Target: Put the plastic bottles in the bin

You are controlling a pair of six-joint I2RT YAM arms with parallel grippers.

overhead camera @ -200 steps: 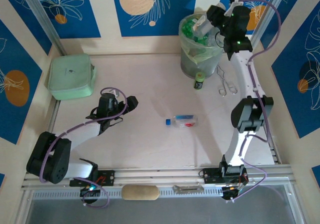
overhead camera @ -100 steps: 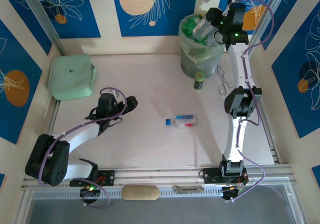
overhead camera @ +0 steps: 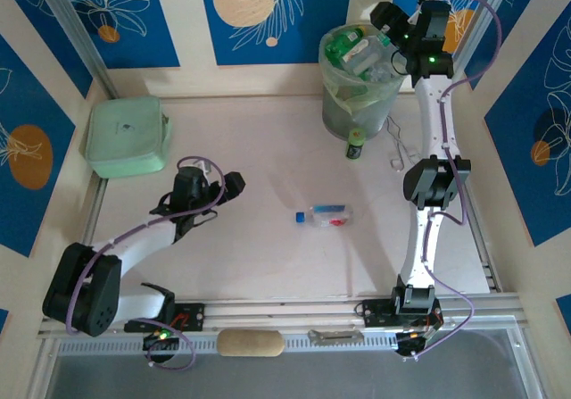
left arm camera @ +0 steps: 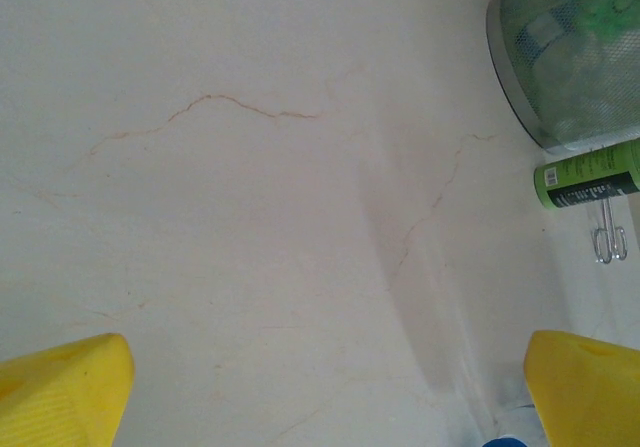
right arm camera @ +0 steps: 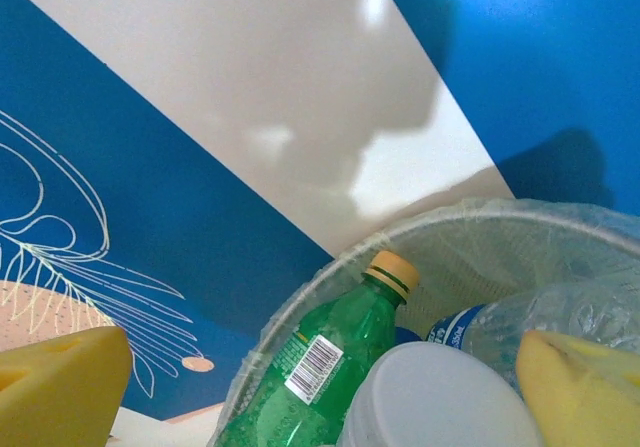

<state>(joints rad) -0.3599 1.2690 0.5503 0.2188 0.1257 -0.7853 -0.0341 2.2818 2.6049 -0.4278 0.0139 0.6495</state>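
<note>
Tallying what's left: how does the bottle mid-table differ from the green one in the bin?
The clear bottle lies flat on the table; the green bottle leans neck-up in the bin. The clear bottle has a blue cap, the green bottle a tan one. Both are capped plastic bottles.

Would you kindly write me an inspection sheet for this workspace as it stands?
Surface: pale table, faint cracks, no spills seen.
Job's things: one clear bottle lies mid-table; the bin at the far edge holds a green bottle and clear ones.
Clutter: dark can with green top beside the bin; metal clip; mint-green pouch far left.
Grippers: left gripper over bare table, right gripper over the bin, both with fingers spread, holding nothing.
Cables: purple cables run along both arms.
Surroundings: blue leaf-patterned walls.
</note>
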